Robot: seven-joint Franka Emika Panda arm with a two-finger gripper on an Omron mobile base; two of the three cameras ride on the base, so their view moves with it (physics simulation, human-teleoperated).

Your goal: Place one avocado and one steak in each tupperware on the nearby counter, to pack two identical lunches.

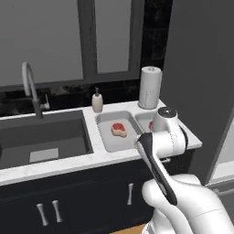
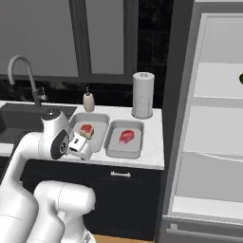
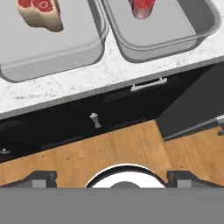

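1. Hand view: left tupperware (image 3: 52, 52) and right tupperware (image 3: 162, 33) side by side on the counter (image 3: 109, 74), one steak (image 3: 41, 13) in each.
2. Gripper (image 3: 111, 177) spread wide, empty, off the counter's edge over the floor.
3. Avocados probably next: fetch from the open fridge (image 2: 213, 118).

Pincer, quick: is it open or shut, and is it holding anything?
Pincer: open, holding nothing. It hangs in front of the counter, over the wooden floor.
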